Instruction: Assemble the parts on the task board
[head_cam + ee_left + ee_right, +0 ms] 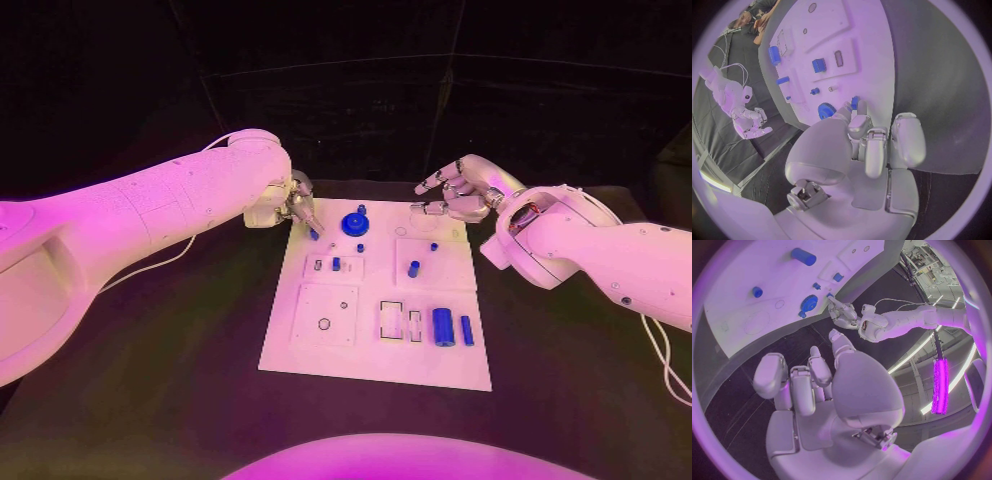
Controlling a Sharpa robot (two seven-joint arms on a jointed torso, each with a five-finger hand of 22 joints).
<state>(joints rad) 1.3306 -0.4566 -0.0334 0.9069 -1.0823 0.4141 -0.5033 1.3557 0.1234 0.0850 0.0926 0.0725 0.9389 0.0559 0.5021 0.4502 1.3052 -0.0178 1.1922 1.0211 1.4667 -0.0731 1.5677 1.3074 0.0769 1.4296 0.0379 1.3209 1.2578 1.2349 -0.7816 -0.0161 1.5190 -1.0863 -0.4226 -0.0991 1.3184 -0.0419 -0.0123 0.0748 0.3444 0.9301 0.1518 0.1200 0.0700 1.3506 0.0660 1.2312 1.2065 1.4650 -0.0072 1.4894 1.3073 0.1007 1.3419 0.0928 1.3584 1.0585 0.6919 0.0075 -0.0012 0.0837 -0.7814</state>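
The white task board [325, 350] lies in the middle of the black table. My left hand [299, 205] is at the board's far left corner and pinches a small blue peg [313, 233] between its fingertips; the left wrist view shows that peg [854, 103] next to the blue gear [826, 110]. The gear [355, 222] stands on the board's far edge. My right hand [459, 192] hovers over the far right corner, fingers apart, holding nothing. Two blue cylinders [443, 327] lie side by side near the board's right edge.
Smaller blue parts [336, 264] [414, 268] sit in recesses at mid board, and a tiny one [433, 246] lies farther back. A round hole plate [326, 322] is on the near left. Bare black table [173, 350] surrounds the board on both sides.
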